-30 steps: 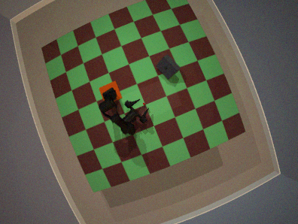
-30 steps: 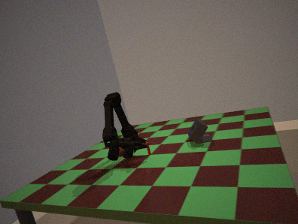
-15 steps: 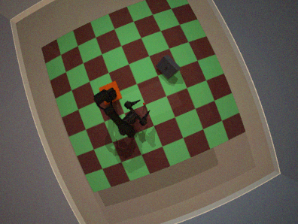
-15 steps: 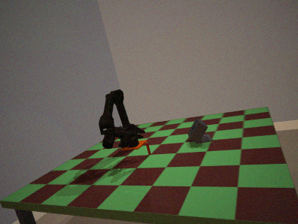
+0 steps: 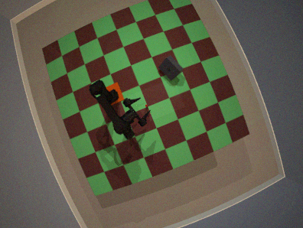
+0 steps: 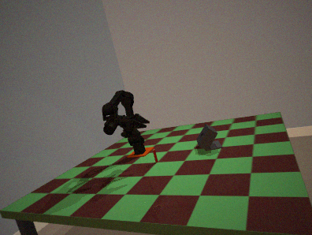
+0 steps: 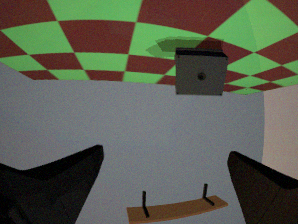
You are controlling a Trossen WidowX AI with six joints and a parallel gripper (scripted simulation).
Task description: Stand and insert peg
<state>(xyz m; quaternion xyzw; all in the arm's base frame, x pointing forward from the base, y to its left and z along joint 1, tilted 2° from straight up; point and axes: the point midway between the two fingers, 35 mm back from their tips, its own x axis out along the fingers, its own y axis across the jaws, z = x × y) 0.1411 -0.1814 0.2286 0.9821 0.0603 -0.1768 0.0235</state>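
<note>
The red peg (image 5: 146, 105) (image 6: 155, 155) stands upright on the checkered table, in front of the arm's base. Its white band is too small to make out, and the peg is not in the wrist view. My gripper (image 5: 144, 105) (image 6: 147, 123) (image 7: 167, 156) is wide open and empty. It is above the height of the peg, its fingers pointing outward toward the panel's side. The grey sloped panel (image 5: 167, 71) (image 6: 206, 139) (image 7: 189, 82) stands farther out, tilted, with one dark round hole (image 7: 201, 76) in its face.
The orange base plate (image 5: 119, 90) (image 6: 148, 151) lies under the arm, close to the peg. The panel stands beyond the peg, away from the base. A brown shelf (image 7: 175, 209) with black brackets shows in the wrist view's background.
</note>
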